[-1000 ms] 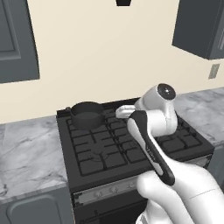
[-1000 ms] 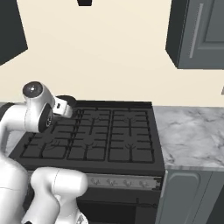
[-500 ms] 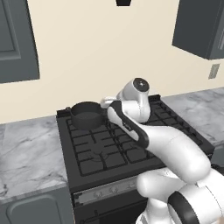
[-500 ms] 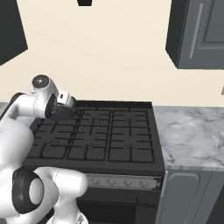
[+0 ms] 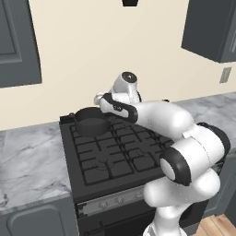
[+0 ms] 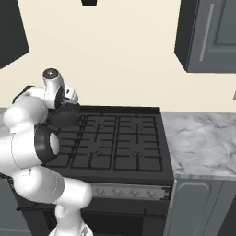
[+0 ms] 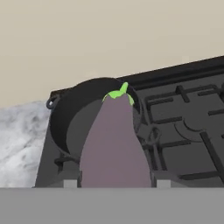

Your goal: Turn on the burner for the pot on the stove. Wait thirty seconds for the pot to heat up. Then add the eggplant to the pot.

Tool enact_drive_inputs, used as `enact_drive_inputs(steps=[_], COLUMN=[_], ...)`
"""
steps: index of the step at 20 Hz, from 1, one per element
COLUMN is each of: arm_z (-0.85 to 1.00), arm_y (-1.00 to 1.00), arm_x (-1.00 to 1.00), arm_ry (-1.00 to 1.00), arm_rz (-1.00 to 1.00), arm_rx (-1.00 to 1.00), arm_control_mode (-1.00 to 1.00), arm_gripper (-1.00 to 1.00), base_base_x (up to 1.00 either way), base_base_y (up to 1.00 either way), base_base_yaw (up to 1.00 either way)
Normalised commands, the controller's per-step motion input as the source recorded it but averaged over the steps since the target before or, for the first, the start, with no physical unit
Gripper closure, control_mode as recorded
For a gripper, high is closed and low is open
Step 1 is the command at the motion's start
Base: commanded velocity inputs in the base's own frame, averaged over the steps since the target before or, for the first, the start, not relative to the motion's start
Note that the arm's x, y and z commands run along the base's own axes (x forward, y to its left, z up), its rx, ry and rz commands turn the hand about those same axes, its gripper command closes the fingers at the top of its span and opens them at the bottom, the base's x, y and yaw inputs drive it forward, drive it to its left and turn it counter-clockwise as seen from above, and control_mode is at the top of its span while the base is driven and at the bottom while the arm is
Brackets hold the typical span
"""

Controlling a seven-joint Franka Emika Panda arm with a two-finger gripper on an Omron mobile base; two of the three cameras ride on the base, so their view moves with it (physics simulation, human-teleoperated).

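marble counter (image 5: pixel 32 161), one pot (image 7: pixel 74 118), one eggplant (image 7: pixel 114 148) in hand.

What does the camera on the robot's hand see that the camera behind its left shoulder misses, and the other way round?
Only the hand view shows the purple eggplant, its green cap pointing toward the pot, right in front of the camera. Only the left base view shows the white arm reaching over the stove, the silver knob strip, the marble counter on both sides, and the wall cabinets. Both show the dark pot at the stove's back left corner, the black grates and the cream wall.
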Motion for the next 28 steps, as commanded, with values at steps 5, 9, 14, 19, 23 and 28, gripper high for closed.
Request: enact_drive_inputs(steps=[5,9,14,19,23,28], arm_z=[-0.18,-0.03,-0.22,-0.33,-0.21,-0.15], arm_y=[0.57,0.06,0.03,0.01,0.08,0.18], arm_x=[0.52,0.04,0.00,0.03,0.12,0.24], arm_ry=[0.21,0.04,0.04,0.04,0.01,0.00], arm_rz=[0.00,0.01,0.00,0.00,0.00,0.00], arm_rx=[0.00,0.00,0.00,-0.01,0.00,0.00], arm_control_mode=[-1.00,-1.00,-1.00,-1.00,-1.00,-1.00], arm_gripper=[1.00,1.00,1.00,1.00,1.00,1.00], base_base_x=[0.00,0.00,0.00,0.00,0.00,0.00], base_base_y=[0.00,0.00,0.00,0.00,0.00,0.00], base_base_yaw=[0.00,0.00,0.00,0.00,0.00,0.00])
